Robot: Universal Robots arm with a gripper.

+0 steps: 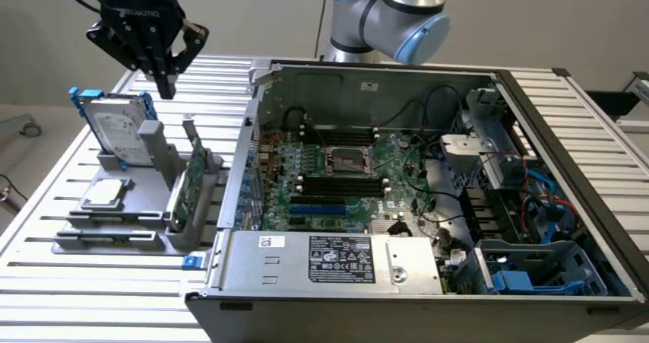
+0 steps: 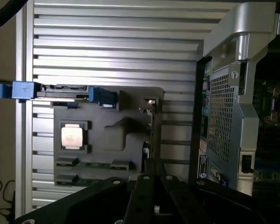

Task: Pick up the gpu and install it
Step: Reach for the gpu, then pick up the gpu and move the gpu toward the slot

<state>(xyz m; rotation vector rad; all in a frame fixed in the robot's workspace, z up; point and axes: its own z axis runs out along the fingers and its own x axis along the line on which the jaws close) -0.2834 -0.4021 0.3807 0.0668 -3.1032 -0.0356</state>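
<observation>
Gripper: I see the gripper hanging in the air above the far end of the grey holder. Its fingers are pressed together with nothing between them, and it touches nothing.
Gpu: the gpu stands on its long edge in a slot of the holder, on the side nearest the computer case. Its green board faces the exterior view's right. It is not yet picked up.
Holder: it lies on the desk, near the desk's edge on the exterior view's left and just beside the case wall.
Hard drive: the hard drive, silver with blue rails, stands upright at the holder's far end, close under the gripper.
Chip: a square silver chip lies flat in a pocket of the holder, between the drive and the holder's near end.
Case: it lies open on its side across the middle of the desk, and I can see the green board and the black cables inside.
Arm: the arm's blue and silver joint shows behind the case at the desk's far edge.
</observation>
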